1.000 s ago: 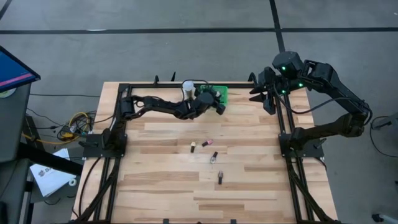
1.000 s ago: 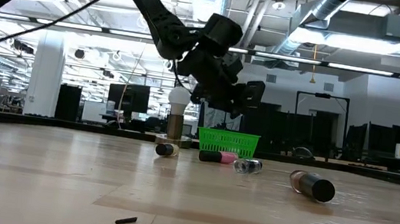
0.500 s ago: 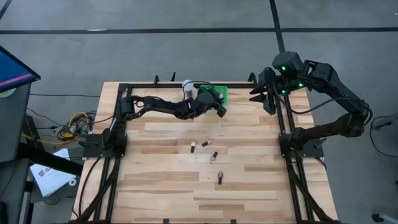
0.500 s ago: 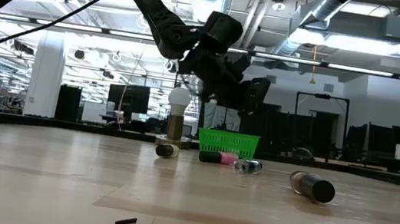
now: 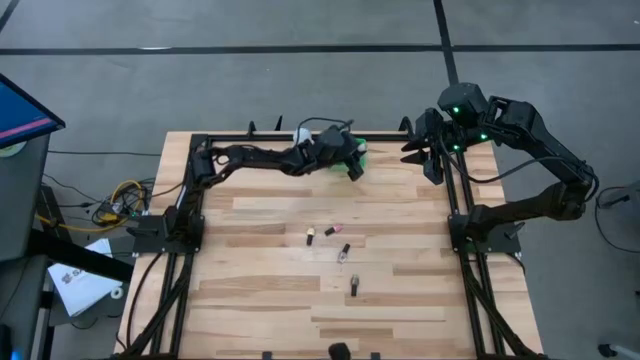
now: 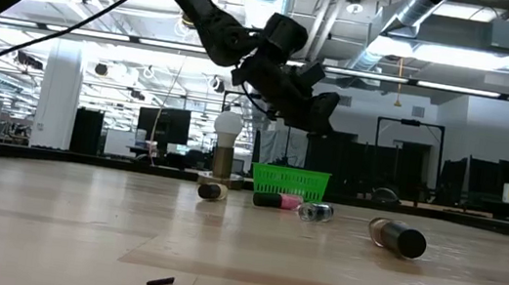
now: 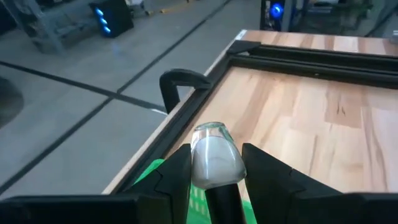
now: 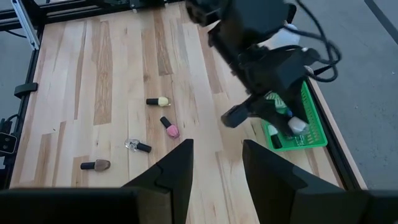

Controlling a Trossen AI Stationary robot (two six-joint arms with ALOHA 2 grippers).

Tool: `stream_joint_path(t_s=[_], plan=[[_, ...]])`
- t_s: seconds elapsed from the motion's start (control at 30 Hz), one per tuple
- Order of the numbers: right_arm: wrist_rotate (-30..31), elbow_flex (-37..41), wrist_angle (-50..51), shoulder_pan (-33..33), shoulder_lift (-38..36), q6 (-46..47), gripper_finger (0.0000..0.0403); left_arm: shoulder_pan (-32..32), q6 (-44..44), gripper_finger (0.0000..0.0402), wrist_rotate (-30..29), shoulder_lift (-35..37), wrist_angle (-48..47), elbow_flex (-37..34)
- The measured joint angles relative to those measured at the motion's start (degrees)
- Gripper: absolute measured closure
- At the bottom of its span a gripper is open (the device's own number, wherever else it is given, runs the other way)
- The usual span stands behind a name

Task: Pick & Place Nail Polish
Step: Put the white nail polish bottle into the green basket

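Note:
My left gripper (image 5: 352, 166) hangs over the small green tray (image 5: 357, 150) at the table's far edge, shut on a nail polish bottle (image 7: 214, 163) with a pale body and a dark cap. It also shows in the low view (image 6: 323, 107) above the tray (image 6: 291, 180). Several more bottles lie on their sides mid-table: a yellow-bodied one (image 5: 311, 236), a pink one (image 5: 334, 230), a clear one (image 5: 343, 252) and a brown one (image 5: 354, 287). My right gripper (image 5: 425, 160) waits open at the far right, clear of everything. My left gripper pinches the bottle between its two fingers by the sides of its pale body (image 7: 200, 167). The fingers lie along the bottle, and the dark cap (image 7: 225, 200) runs back between them. The body's end sticks out past the fingertips. The bottle is lifted clear, above the green tray (image 7: 149, 173).
A white dome-topped object (image 6: 226, 131) on a round base stands left of the tray, partly under my left arm (image 5: 270, 156). A black frame (image 5: 400, 135) runs along the far edge. A small dark piece (image 6: 159, 281) lies near the front edge.
My left arm has swung toward the table's far edge and now covers the dome-topped object. Its gripper has risen a little and turned over the green tray, still shut on the bottle. The bottles on the table have not moved.

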State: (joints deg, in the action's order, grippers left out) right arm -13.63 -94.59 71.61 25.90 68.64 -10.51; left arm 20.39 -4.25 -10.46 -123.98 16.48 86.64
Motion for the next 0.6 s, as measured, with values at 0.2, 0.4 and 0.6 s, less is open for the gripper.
stream_joint_path(t_s=[0.2,0.4,0.6], plan=[[0.0,0.0,0.0,0.0,0.0,-0.4,0.0272,2.5,-2.4,0.0280,4.6,0.1,-10.3,4.0],[0.0,0.0,0.0,0.0,0.0,-0.5,0.0272,3.6,-4.9,0.0280,6.4,0.1,-17.7,4.5],[0.0,0.0,-0.2,0.0,0.0,-0.6,0.0272,3.7,-10.3,0.0279,6.4,0.1,-18.0,4.5]])
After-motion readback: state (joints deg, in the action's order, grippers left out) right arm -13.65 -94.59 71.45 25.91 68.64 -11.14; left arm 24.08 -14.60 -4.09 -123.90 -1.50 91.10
